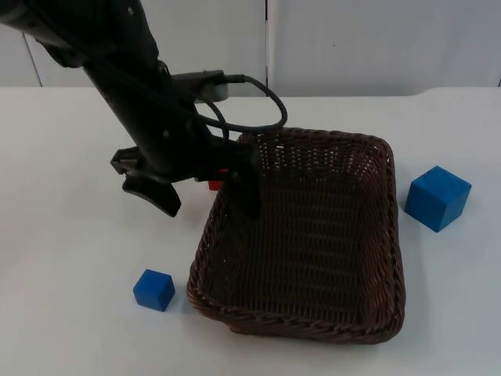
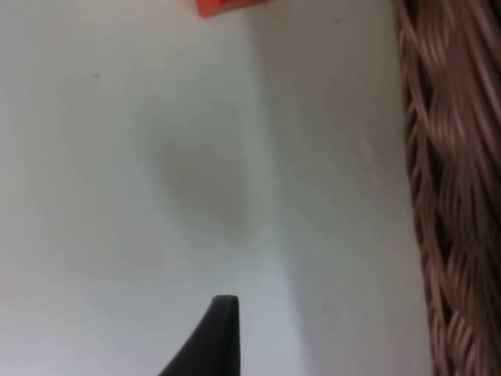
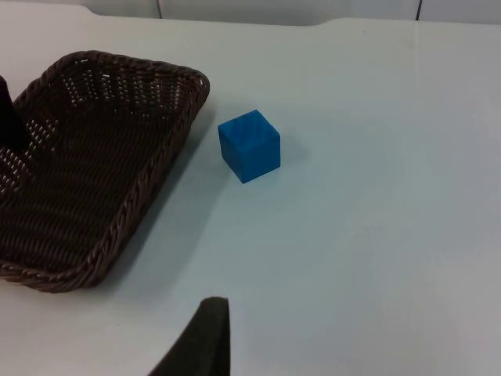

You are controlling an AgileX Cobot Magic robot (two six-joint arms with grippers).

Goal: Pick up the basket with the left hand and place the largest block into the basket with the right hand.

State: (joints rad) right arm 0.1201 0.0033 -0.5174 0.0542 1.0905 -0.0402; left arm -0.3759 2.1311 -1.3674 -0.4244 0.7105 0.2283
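Observation:
A dark brown wicker basket (image 1: 301,323) rests on the white table, right of centre. My left gripper (image 1: 207,200) is open and straddles the basket's left rim, one finger outside over the table and the other inside the basket. The left wrist view has that woven rim (image 2: 438,196) close beside a black fingertip (image 2: 221,329). The largest block, a blue cube (image 1: 437,197), sits on the table just right of the basket. In the right wrist view the same blue cube (image 3: 249,146) lies beside the basket's wall (image 3: 125,227), well away from my right gripper (image 3: 205,345), which waits.
A small blue cube (image 1: 154,289) lies near the basket's front left corner. A small red block (image 1: 215,185) peeks out under the left gripper by the rim, and its red edge (image 2: 223,6) also appears in the left wrist view. The grey partition wall (image 1: 352,39) closes the back.

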